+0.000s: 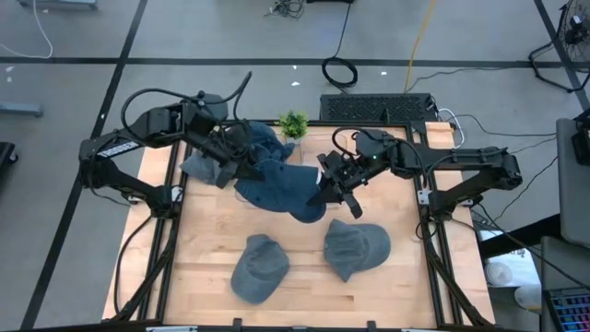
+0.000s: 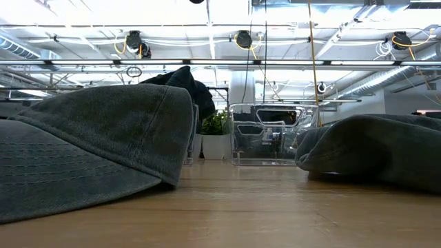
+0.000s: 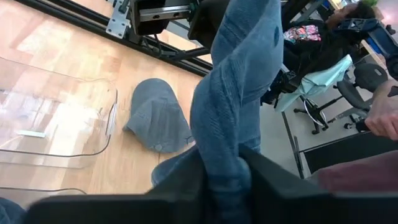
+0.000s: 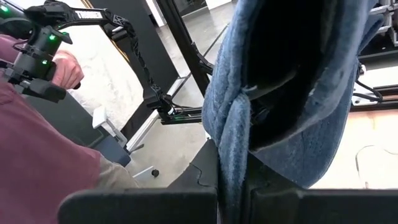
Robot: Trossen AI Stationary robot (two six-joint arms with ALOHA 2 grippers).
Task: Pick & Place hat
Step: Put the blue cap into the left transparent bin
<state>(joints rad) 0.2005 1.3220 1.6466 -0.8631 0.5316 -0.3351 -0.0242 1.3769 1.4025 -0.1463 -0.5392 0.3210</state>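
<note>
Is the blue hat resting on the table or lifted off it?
Lifted. The blue hat hangs stretched between the left tool and right tool, both shut on its fabric, above the table.

Bare tabletop [image 1: 212, 231] beside two caps [image 1: 260, 267]

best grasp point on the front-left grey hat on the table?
Probably its brim edge, from above and the front. The hat lies flat, apart from the other grey hat; its soft crown gives little to pinch. Both grippers are shut on the blue hat.
</note>
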